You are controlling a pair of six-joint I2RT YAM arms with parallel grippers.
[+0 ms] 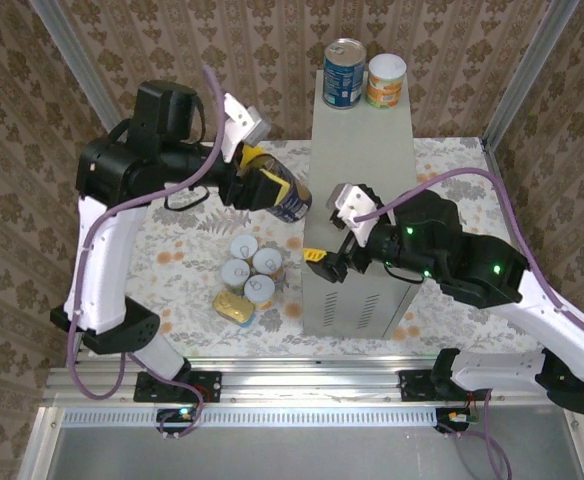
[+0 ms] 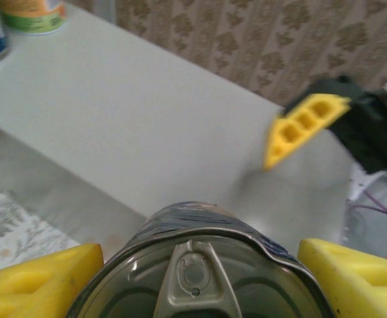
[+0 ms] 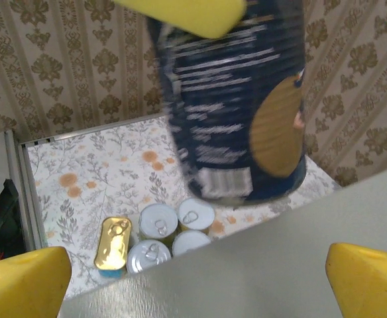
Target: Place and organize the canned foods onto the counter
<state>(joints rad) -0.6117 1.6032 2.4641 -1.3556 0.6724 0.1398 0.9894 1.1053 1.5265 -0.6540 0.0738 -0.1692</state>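
- left gripper (image 1: 272, 192): its yellow fingers (image 2: 41, 281) are closed on the sides of a blue-labelled can (image 1: 284, 198); in the left wrist view the can's silver pull-tab top faces the camera
- the held can hangs tilted in the air, just beside the left side of the counter (image 1: 367, 170); it is above the floral surface (image 1: 187, 250) and is not resting on anything
- right gripper (image 1: 324, 258): jaws spread wide and holding nothing; its fingers (image 3: 21, 281) hang over the near left edge of the counter's flat top, near the held can but apart from it
- at the far end of the counter top a second blue can (image 1: 344, 72) and an orange-labelled can (image 1: 386, 80) stand upright, side by side
- down on the floral surface, left of the counter, four round tins (image 1: 252, 268) with pale pull-tab lids stand in a tight cluster; a flat oblong tin (image 1: 234, 306) lies just beside them on the near side
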